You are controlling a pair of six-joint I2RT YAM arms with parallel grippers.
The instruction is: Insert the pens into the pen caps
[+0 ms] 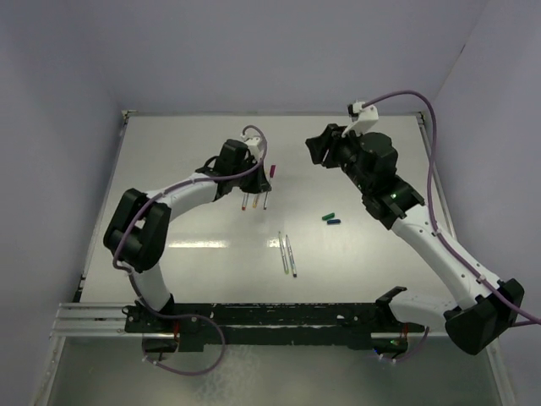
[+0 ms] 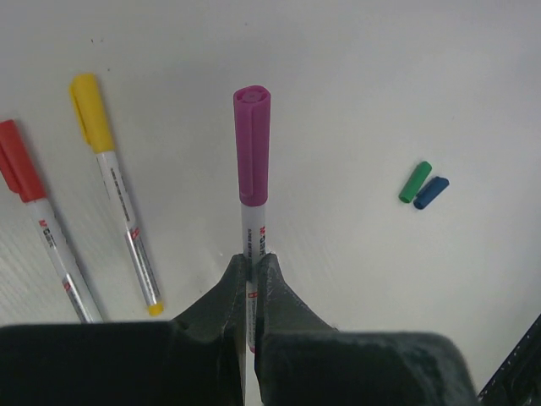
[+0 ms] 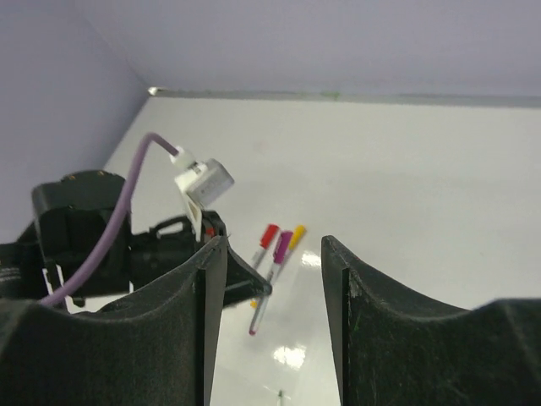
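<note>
My left gripper [image 2: 252,258] [image 1: 260,182] is shut on the barrel of a purple-capped pen [image 2: 252,152] [image 1: 271,172], which points away from the wrist. Beside it on the table lie a red-capped pen [image 2: 34,211] and a yellow-capped pen [image 2: 114,182]; their tail ends [image 1: 243,203] show from above. Two uncapped pens [image 1: 287,252] lie side by side mid-table. A green cap [image 2: 415,181] [image 1: 327,216] and a blue cap [image 2: 431,192] [image 1: 335,222] lie loose together. My right gripper [image 3: 275,254] [image 1: 317,148] hangs open and empty, facing the purple pen [image 3: 281,247].
The table's far edge [image 1: 270,114] meets the back wall, and side walls close in left and right. A black rail [image 1: 270,317] with the arm bases runs along the near edge.
</note>
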